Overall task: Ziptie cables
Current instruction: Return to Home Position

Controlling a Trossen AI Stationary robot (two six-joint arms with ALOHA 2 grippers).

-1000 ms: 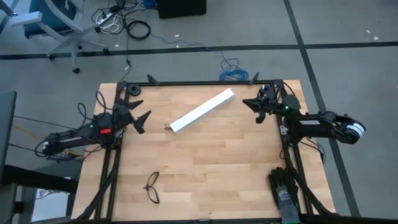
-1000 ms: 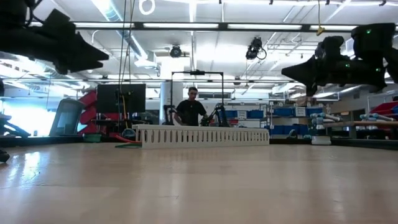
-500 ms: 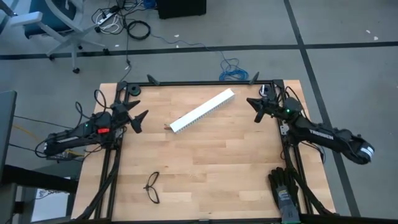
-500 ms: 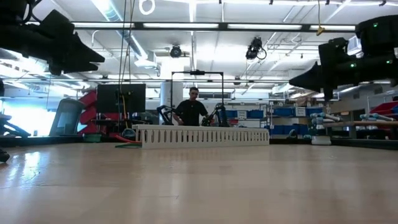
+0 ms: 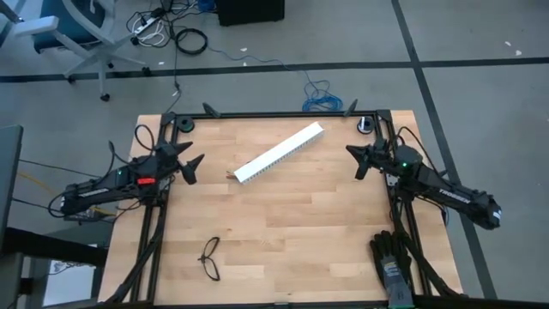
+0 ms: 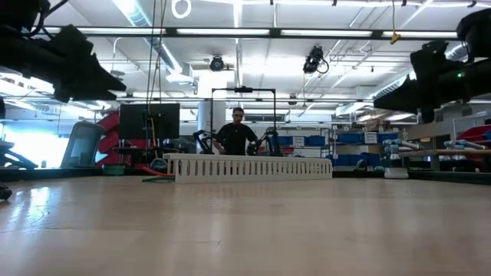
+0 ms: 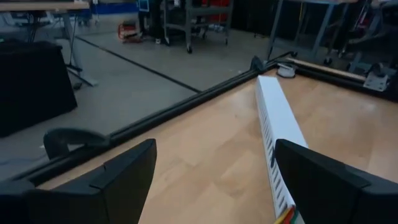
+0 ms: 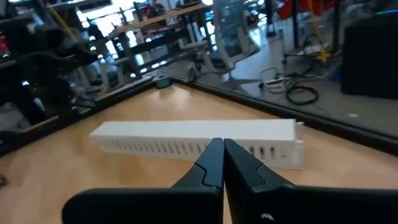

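A few coloured ends of the cables (image 7: 287, 214) stick out of the near-left end of a slotted white channel (image 5: 280, 153); the rest of the cables is hidden. The channel lies slantwise on the far half of the table. No ziptie shows in any view. My left gripper (image 5: 194, 168) hovers open at the table's left edge and points at the channel's near-left end; nothing is between its fingers (image 7: 214, 155). My right gripper (image 5: 352, 154) hangs shut at the table's right side. It points level at the channel's long side (image 8: 217, 144) and is clear of it.
Black thin-framed glasses (image 5: 210, 257) lie near the front left of the table. A black glove (image 5: 393, 262) sits at the front right edge. A round dark spool is on the far left corner. A person (image 6: 236, 134) stands in the room behind the table.
My right gripper, still shut, has drawn back toward the table's right edge and a little toward its near edge, while its arm has swung to a slant. My left gripper has stayed where it was, still open, and has tipped slightly.
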